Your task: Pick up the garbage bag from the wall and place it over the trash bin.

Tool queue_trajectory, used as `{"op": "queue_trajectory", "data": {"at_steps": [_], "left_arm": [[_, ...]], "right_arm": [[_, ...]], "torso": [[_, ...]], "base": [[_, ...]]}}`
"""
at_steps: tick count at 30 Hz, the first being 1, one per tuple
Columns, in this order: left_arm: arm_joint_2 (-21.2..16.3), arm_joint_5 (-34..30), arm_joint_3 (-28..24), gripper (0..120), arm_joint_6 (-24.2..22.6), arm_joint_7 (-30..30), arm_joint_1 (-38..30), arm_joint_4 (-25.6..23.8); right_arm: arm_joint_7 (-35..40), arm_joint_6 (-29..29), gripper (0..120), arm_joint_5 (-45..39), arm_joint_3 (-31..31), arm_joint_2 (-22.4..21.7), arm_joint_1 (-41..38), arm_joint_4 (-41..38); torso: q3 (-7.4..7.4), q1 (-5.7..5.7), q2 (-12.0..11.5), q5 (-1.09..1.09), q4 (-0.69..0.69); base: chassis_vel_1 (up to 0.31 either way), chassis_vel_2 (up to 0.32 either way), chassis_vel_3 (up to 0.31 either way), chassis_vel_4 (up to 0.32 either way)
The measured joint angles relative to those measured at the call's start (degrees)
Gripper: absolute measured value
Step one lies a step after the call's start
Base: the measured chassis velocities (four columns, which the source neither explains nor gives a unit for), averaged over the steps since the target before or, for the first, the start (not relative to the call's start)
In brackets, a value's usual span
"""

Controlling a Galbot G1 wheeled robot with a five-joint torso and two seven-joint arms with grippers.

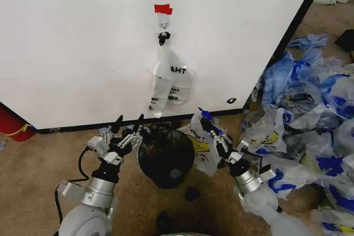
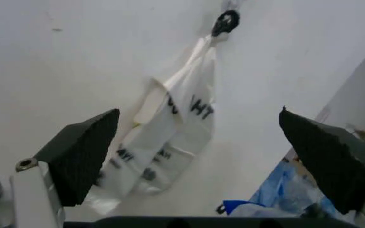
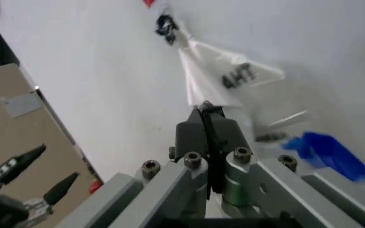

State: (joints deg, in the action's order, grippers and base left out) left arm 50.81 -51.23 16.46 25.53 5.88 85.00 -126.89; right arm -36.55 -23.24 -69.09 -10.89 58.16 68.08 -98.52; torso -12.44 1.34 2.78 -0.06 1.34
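The garbage bag [image 1: 200,146], thin white plastic with a yellow smiley and blue patches, hangs crumpled just right of the trash bin [image 1: 166,158], a small round black bin on the carpet below the wall [image 1: 83,37]. My right gripper [image 1: 206,121] [image 3: 205,111] is shut on the bag's top, where a blue patch [image 3: 328,152] shows beside the fingers. My left gripper [image 1: 128,120] [image 2: 198,114] is open above the bin's left rim, holding nothing. A narrower white bag [image 1: 168,81] [image 2: 169,133] with black lettering hangs from the hook [image 1: 162,38] under red tape [image 1: 162,9].
A big heap of white and blue plastic bags [image 1: 315,98] covers the floor on the right, past the wall's black edge trim [image 1: 287,37]. A red cylinder [image 1: 11,122] stands at the far left by the wall's foot. Bare carpet [image 1: 44,164] lies left of the bin.
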Motion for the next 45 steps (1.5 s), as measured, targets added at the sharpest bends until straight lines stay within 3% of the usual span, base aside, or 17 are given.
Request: {"op": "queue_trajectory", "data": {"at_steps": [9,18,30,36,45], "left_arm": [[-0.5,-0.2,-0.9,99,-0.8,1.1,-2.4,1.8],[1.0,0.3,-3.9,98,-1.4,1.2,-4.3,1.4],[1.4,0.2,-8.9,98,-1.0,1.5,-8.3,5.0],[0.4,0.3,-9.0,98,-1.0,1.9,-7.0,2.8],[0.6,1.6,-8.0,98,-0.2,1.6,-5.0,3.0]], "right_arm": [[-1.5,-0.5,0,0.5,-0.2,0.4,-0.4,3.2],[-0.6,-0.7,0,2.4,-0.8,0.5,2.0,-0.3],[-1.4,-1.5,0,3.8,-2.5,-0.1,2.7,-1.3],[-5.1,-1.3,0,5.7,-2.7,-7.8,5.2,-6.6],[-5.5,-1.1,0,5.4,-4.0,-12.0,7.6,-11.5]], "torso": [[0.00,0.00,0.0,0.01,0.00],[0.00,0.00,0.0,0.00,0.02],[-0.01,0.00,0.0,0.01,0.01],[-0.01,0.00,0.0,-0.02,0.01],[0.00,0.00,0.0,0.02,0.01]], "base": [[0.000,0.000,0.000,0.000],[0.000,0.000,0.000,0.000],[0.000,0.000,0.000,0.000],[0.000,0.000,0.000,0.000],[0.000,0.000,0.000,0.000]]}}
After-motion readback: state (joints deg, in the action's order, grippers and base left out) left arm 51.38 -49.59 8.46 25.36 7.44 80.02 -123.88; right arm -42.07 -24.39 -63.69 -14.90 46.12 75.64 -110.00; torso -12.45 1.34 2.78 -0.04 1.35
